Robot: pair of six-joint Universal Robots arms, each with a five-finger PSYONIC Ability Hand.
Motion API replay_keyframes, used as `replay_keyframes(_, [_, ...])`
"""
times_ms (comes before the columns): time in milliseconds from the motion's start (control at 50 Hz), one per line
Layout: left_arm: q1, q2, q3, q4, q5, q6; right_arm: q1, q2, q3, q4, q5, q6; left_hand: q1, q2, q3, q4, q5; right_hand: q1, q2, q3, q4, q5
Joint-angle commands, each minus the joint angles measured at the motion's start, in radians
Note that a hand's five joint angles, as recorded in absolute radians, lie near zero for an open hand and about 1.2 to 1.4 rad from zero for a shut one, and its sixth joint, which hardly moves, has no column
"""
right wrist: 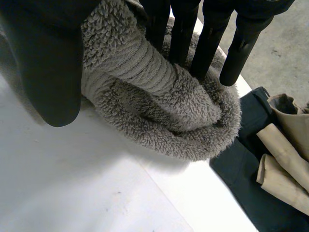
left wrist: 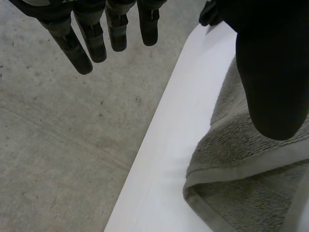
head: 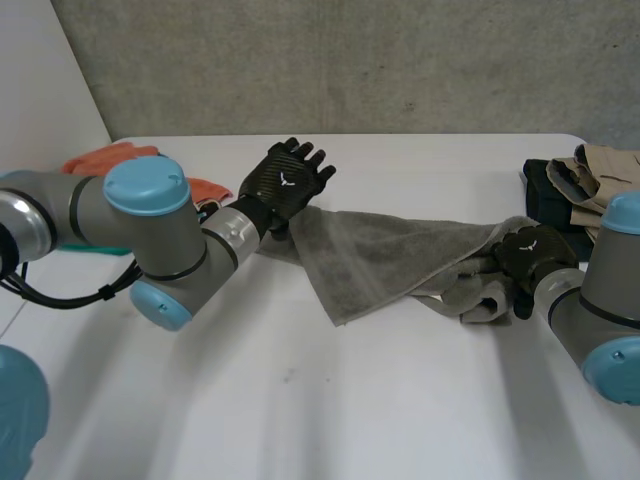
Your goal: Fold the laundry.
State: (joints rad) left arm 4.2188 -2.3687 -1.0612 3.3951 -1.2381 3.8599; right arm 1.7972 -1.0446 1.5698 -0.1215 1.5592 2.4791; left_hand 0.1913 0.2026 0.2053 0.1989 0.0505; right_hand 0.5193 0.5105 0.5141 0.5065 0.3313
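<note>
Head view, towel: the grey towel (head: 390,255) lies stretched across the middle of the table (head: 300,400) between my two hands, with one corner pointing toward me.
Head view, left hand: my left hand (head: 285,180) is at the towel's left end, near the far table edge, its fingers straight and spread.
Head view, right hand: my right hand (head: 530,258) sits on the towel's bunched right end.
Head view, room: the near side is bare white table. An orange cloth (head: 105,160) lies beyond my left arm. A dark garment (head: 545,190) and a beige garment (head: 605,170) are heaped at the right edge, near my right hand. Grey concrete floor shows behind.
Left wrist view, hand: my left hand (left wrist: 72,46) has its fingers straight and apart, seen against the concrete floor past the table edge (left wrist: 164,145). The thumb is above the grey towel (left wrist: 241,164) at its hemmed corner, and I cannot tell whether it touches.
Right wrist view, hand: my right hand (right wrist: 43,63) pinches a thick roll of the grey towel (right wrist: 159,111) between thumb and straight fingers, by the table's edge. The dark garment (right wrist: 241,169) and beige garment (right wrist: 285,164) lie just beside the roll.
</note>
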Motion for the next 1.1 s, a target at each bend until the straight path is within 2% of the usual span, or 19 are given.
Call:
replay_keyframes(20, [-0.039, 0.106, -0.098, -0.104, 0.008, -0.055, -0.013, 0.0, -0.007, 0.008, -0.005, -0.002, 0.019, 0.008, 0.005, 0.011, -0.015, 0.049, 0.057, 0.054, 0.061, 0.062])
replay_keyframes(140, [-0.118, 0.128, -0.082, -0.259, -0.001, -0.212, -0.009, 0.003, -0.007, 0.033, -0.008, -0.006, 0.098, 0.087, 0.084, 0.091, 0.065, 0.049, 0.057, 0.054, 0.061, 0.062])
replay_keyframes(220, [-0.161, 0.094, -0.021, -0.33, -0.011, -0.278, 0.004, 0.008, -0.005, 0.036, -0.002, -0.006, 0.274, 0.263, 0.26, 0.267, 0.241, 0.049, 0.057, 0.054, 0.061, 0.062])
replay_keyframes(280, [-0.189, 0.06, 0.016, -0.376, -0.018, -0.292, 0.008, 0.009, -0.002, 0.036, -0.002, -0.008, 0.278, 0.266, 0.264, 0.27, 0.244, 0.049, 0.057, 0.054, 0.061, 0.062])
replay_keyframes(360, [-0.227, 0.0, 0.082, -0.451, -0.053, -0.29, 0.016, 0.015, 0.003, 0.036, -0.002, -0.009, 0.269, 0.257, 0.255, 0.261, 0.235, 0.049, 0.057, 0.054, 0.061, 0.062])
replay_keyframes(460, [-0.252, -0.07, 0.161, -0.505, -0.141, -0.27, 0.022, 0.02, 0.009, 0.036, -0.004, -0.02, 0.275, 0.263, 0.261, 0.267, 0.241, 0.049, 0.057, 0.054, 0.061, 0.062])
replay_keyframes(620, [-0.266, -0.121, 0.198, -0.501, -0.234, -0.223, 0.024, 0.02, 0.013, 0.036, -0.008, -0.034, 0.275, 0.263, 0.261, 0.267, 0.241, 0.052, 0.06, 0.057, 0.064, 0.065])
replay_keyframes(820, [-0.272, -0.162, 0.228, -0.438, -0.261, -0.195, 0.033, 0.018, 0.024, 0.031, -0.008, -0.037, 0.283, 0.272, 0.269, 0.276, 0.25, 0.055, 0.063, 0.06, 0.067, 0.068])
replay_keyframes(1100, [-0.267, -0.216, 0.305, -0.465, -0.274, -0.114, 0.048, 0.02, 0.038, 0.026, -0.008, -0.062, 0.325, 0.313, 0.31, 0.317, 0.291, 0.055, 0.063, 0.06, 0.067, 0.068])
